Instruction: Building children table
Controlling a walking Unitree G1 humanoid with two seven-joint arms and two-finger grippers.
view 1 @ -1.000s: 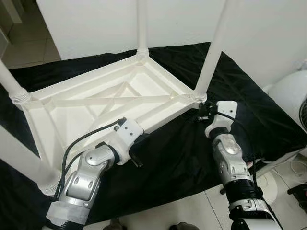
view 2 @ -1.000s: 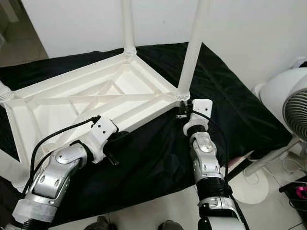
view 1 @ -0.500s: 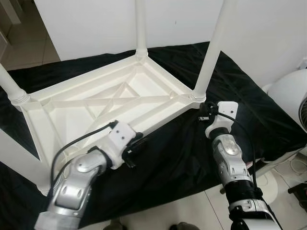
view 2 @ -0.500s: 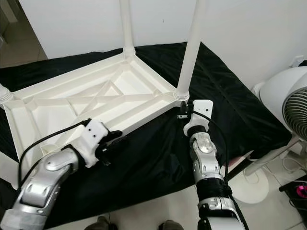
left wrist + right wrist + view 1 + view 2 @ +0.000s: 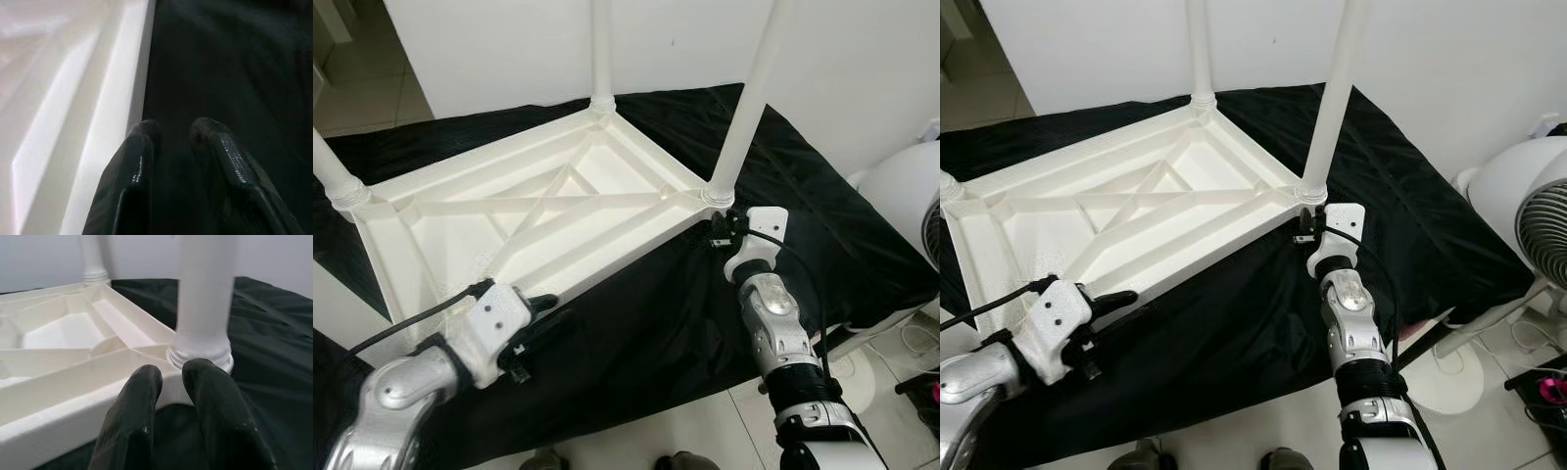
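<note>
the white children's table [image 5: 538,211] lies upside down across the centre of the frame on a black cloth [image 5: 803,196], legs up — likely so the legs can be fitted from above. the right gripper [image 5: 718,233], fingers slightly apart and holding nothing, sits at the near-right leg [image 5: 744,108] base. the left gripper [image 5: 530,323], fingers slightly apart and empty, is moving at lower left, just beside the near rim.

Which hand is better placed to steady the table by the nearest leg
Right. The right hand sits at the base of the near table leg, while the left hand hangs over the black cloth.
</note>
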